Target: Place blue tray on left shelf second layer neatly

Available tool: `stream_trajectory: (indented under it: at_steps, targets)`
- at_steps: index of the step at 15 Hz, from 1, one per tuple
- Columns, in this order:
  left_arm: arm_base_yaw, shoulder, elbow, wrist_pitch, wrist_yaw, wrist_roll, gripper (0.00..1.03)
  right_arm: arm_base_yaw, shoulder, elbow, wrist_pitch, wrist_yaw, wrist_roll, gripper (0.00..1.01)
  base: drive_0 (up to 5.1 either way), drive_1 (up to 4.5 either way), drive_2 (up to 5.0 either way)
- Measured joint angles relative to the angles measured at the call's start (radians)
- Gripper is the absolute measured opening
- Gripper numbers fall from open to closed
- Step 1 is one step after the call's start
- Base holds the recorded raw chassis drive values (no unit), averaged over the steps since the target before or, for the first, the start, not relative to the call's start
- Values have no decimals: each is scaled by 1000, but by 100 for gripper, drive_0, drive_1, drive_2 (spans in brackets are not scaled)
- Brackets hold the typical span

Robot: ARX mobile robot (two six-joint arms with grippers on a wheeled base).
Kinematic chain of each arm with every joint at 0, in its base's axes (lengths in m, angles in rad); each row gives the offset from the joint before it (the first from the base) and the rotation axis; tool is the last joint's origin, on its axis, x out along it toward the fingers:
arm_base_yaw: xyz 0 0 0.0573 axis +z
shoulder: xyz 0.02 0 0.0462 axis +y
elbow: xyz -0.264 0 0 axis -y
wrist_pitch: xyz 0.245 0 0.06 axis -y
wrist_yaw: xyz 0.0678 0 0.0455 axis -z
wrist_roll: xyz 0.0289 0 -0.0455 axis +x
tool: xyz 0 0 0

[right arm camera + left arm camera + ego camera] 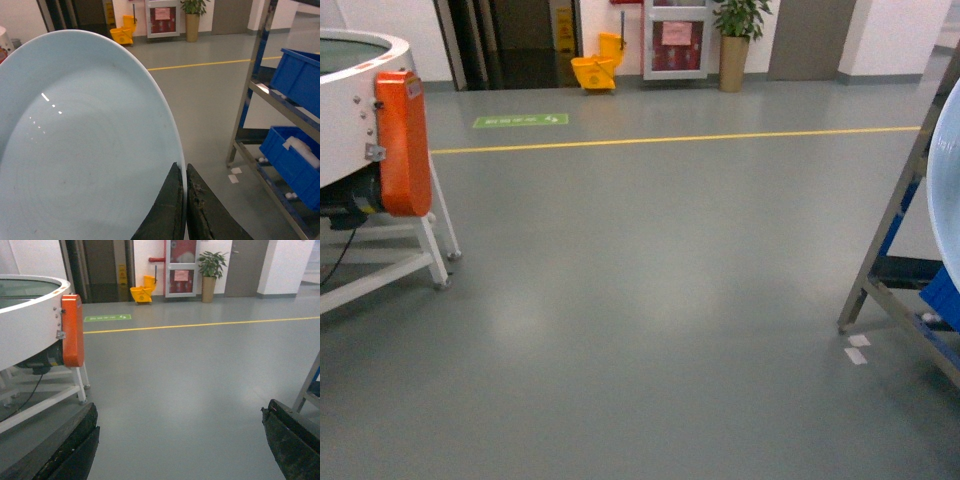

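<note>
Carrying the tray toward a shelf

The right gripper (183, 210) is clenched on the rim of the blue tray (85, 150), holding it up on edge in the air; in the head view the tray (945, 190) shows only as a pale sliver at the right edge. The left gripper (180, 440) hangs released, nothing between its fingers. A steel rack (250, 90) with blue crates (300, 75) stands to the right; I cannot tell whether it is the left shelf. Judging from this, keep the pinch firm, level the tray before sliding it in, and clear the uprights.
</note>
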Motion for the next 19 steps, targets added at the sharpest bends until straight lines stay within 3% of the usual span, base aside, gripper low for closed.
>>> stream_trajectory:
  at_steps: [19]
  targets:
    - [0,0,0,2,0,0,98,0,-1,0,0,0,0,2,-152,-131,-173]
